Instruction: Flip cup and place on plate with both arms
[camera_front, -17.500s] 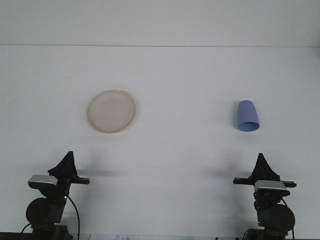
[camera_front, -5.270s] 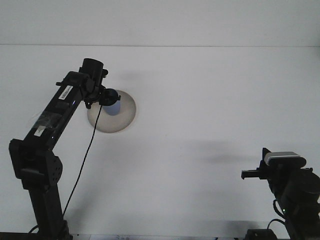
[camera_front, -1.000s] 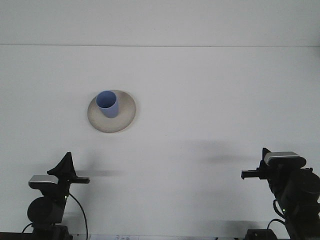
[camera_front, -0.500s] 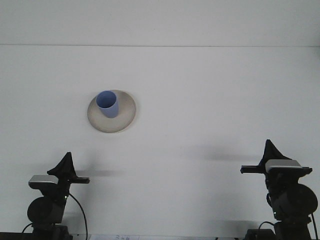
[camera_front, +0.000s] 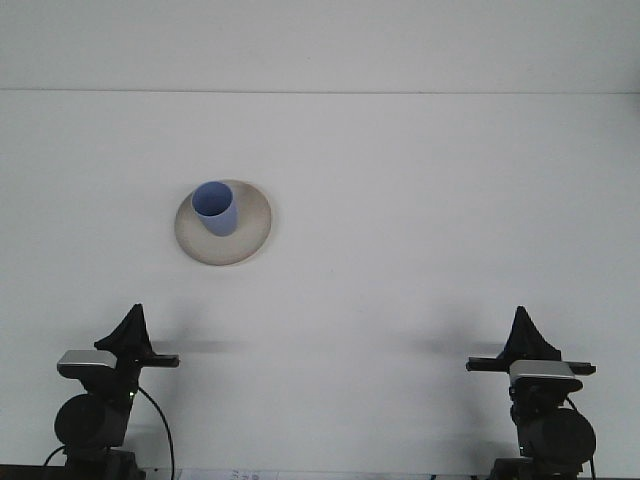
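1. The blue cup (camera_front: 215, 208) stands upright on the cream plate (camera_front: 250, 232), mouth up, a little left of the plate's middle.
2. The cup lies far ahead of my left gripper (camera_front: 130, 331) and slightly to its right; my left arm is clearly the nearer one.
3. My right gripper (camera_front: 523, 334) is well apart from the cup, across the white table (camera_front: 420, 220).
4. Both arms are folded low at the near edge, grippers pointing forward.
5. Each gripper's fingers are pressed together.
6. I judge the task done; no reach seems needed.
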